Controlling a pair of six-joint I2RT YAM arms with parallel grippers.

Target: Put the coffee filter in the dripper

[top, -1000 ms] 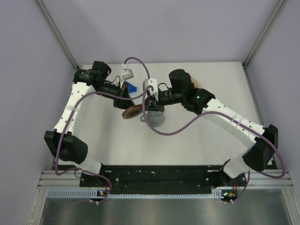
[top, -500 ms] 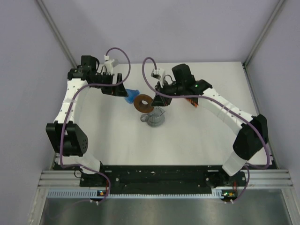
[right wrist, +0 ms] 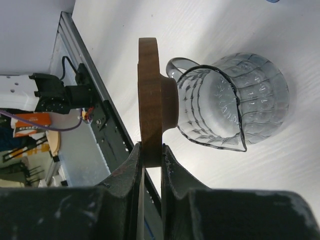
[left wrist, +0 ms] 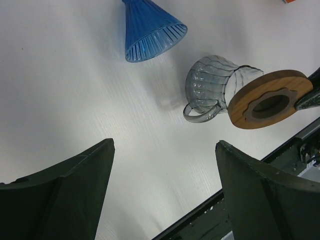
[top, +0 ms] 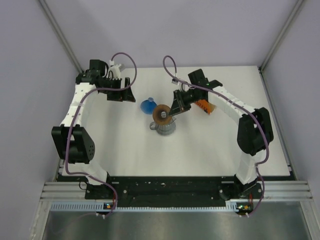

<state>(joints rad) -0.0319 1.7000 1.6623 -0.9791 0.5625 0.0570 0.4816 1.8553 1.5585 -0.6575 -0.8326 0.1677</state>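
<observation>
White counter [top: 200, 150] beneath two arms. Left arm [top: 75, 107] bent toward the back-left corner, left jaws spread wide with nothing between them. Right arm [top: 230, 107] reaching to mid-counter, right jaws clamped on the edge of a flat brown ring [top: 161, 114], held at the mouth of a grey handled cup [top: 164, 127]. Just left of the cup, apart from it, the blue dripper [top: 147, 105]. Beside the right arm, an orange packet [top: 202, 106]; against it, a sliver of the tan coffee filter [top: 213, 108], mostly hidden.

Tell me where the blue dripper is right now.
In the top view the dripper sits on the table slightly left of centre, just left of the brown ring and up-left of the grey cup.
</observation>
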